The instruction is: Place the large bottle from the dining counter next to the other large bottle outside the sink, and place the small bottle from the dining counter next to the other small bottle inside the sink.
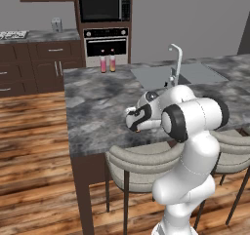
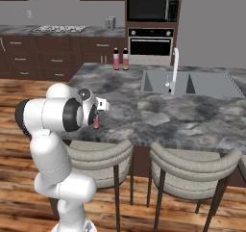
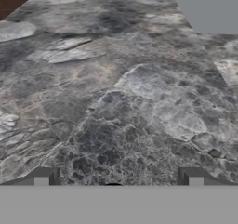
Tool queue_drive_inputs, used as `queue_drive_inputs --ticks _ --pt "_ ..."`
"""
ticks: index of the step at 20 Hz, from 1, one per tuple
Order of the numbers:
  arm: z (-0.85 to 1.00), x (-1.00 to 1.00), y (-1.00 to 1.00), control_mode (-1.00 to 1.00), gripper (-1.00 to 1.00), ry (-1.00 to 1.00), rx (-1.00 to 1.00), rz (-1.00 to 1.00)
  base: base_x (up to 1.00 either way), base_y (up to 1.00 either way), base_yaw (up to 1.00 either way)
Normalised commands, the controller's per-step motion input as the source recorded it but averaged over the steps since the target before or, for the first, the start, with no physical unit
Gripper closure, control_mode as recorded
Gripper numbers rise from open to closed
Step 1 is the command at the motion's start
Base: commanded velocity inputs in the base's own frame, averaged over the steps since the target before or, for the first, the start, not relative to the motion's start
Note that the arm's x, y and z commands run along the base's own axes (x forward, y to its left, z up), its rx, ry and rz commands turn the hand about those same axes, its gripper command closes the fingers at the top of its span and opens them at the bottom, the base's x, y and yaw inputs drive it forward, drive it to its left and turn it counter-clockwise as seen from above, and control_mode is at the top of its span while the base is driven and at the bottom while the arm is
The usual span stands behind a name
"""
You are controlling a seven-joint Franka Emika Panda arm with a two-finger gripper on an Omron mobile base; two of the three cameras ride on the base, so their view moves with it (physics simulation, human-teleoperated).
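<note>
**A:** Nearest the base?
**B:** Two grey cushioned stools on dark legs [image 2: 98, 161], tucked under the near edge of the dark grey marbled dining counter [image 1: 97, 112].

**A:** And the two-finger gripper [image 3: 116, 177]?
**B:** Hanging low over that near edge, aimed across the stone toward the far side. Jaws spread wide, clasping nothing.

**A:** Any sign of the small pink-to-yellow bottle [image 2: 96, 123]?
**B:** Upright on the stone right at the near edge, just under the hand and partly hidden by it. Dark cap [image 3: 113, 185] glimpsed low between the spread jaws in the hand view. Touching the fingers or not: cannot tell.

**A:** Further out?
**B:** Open marbled stone across the middle. Then the grey recessed two-basin sink [image 2: 211, 84], set into the far right part of the counter. Tall arched silver faucet [image 2: 175, 62] standing at it, near the divide between the basins.

**A:** At the far edge?
**B:** Tall pink bottle [image 1: 103, 63] and tall orange bottle [image 1: 113, 62], both dark-capped and upright. Side by side, outside the sink, near its left end.

**A:** Beyond the counter?
**B:** Black built-in oven [image 1: 106, 46] with a black microwave [image 1: 104, 7] above it, framed in dark brown cabinetry.
</note>
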Motion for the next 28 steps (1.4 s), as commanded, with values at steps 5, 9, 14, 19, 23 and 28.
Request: queue_drive_inputs --ticks 5,9,14,19,23,28 --pt "-0.16 0.01 0.01 -1.0 -1.0 0.0 0.0 0.0 0.0 0.0 0.0" --pt "-0.07 0.0 0.01 -1.0 -1.0 0.0 0.0 0.0 0.0 0.0 0.0" --pt "-0.12 0.0 0.0 -1.0 -1.0 0.0 0.0 0.0 0.0 0.0 0.0" --pt "-0.19 -0.01 0.1 -1.0 -1.0 0.0 0.0 0.0 0.0 0.0 0.0" --pt "-0.2 -0.22 0.13 -1.0 -1.0 -0.02 0.0 0.0 0.0 0.0 0.0" --pt "-0.24 -0.28 0.09 -1.0 -1.0 -0.01 -0.01 0.0 0.0 0.0 0.0"
